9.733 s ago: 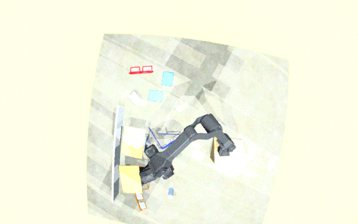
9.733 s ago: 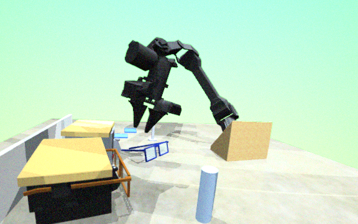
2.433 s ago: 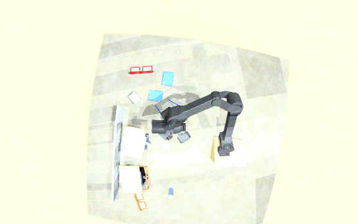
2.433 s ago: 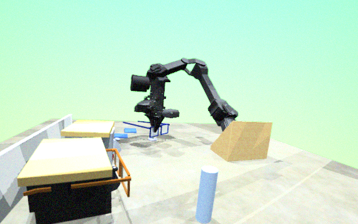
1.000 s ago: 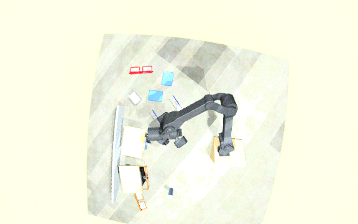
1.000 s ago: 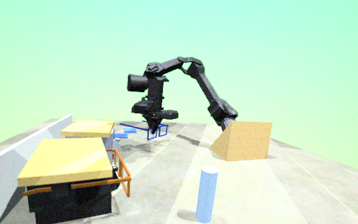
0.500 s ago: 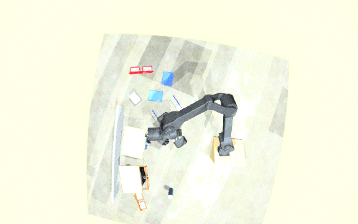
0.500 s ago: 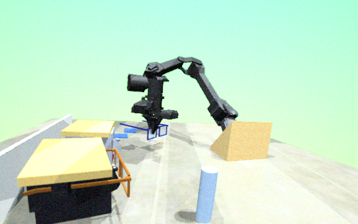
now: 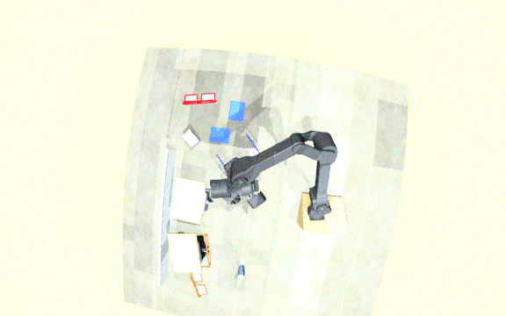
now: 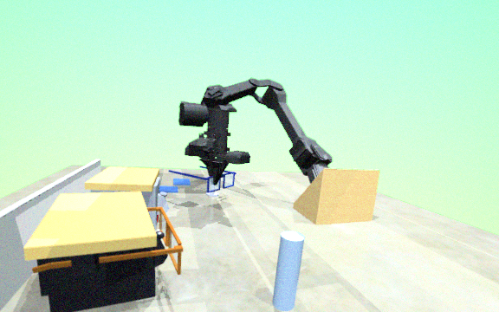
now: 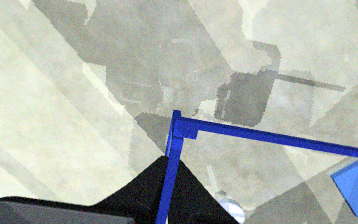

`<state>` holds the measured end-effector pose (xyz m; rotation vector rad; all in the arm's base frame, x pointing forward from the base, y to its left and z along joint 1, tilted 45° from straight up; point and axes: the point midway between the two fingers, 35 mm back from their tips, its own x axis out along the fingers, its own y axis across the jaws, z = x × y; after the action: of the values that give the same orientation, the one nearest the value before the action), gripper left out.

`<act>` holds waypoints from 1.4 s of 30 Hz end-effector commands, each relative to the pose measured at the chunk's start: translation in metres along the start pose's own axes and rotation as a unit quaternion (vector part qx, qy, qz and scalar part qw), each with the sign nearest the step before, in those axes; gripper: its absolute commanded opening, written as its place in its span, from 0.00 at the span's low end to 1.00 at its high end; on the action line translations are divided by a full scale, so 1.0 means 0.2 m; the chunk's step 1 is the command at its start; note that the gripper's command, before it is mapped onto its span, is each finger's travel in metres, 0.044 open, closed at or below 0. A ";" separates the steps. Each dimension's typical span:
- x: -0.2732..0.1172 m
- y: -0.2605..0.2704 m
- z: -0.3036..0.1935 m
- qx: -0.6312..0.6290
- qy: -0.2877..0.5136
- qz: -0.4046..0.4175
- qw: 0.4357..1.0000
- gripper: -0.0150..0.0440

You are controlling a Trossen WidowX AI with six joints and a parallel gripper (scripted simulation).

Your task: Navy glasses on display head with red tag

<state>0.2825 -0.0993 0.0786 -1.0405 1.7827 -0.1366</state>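
The navy glasses (image 9: 252, 142) (image 10: 189, 174) (image 11: 280, 138) hang in the air, temples pointing away from the exterior camera. My gripper (image 10: 216, 182) (image 11: 169, 163) is shut on their front frame near the bridge; the arm hides this from above. The grey far head (image 10: 162, 204) (image 9: 189, 200) stands under a pale board (image 10: 124, 178), to the left of the gripper in the exterior view. A small red patch (image 10: 158, 217) shows low at its front, partly hidden. The black near head (image 9: 201, 247) (image 10: 102, 277) wears orange glasses (image 10: 143, 258). The navy glasses are apart from both heads.
A grey wall (image 9: 165, 219) (image 10: 16, 230) runs behind the heads. A blue cylinder (image 9: 241, 272) (image 10: 288, 270) stands near the black head. Red glasses (image 9: 198, 102), a blue square (image 9: 236, 111), another blue square (image 9: 220, 135) and a wooden wedge (image 10: 349, 195) are also there.
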 end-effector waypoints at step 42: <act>-0.39 0.00 -0.47 -0.226 -0.187 0.046 0.955 0.25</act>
<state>0.2209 -0.0806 0.1755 -1.1795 1.5753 0.4680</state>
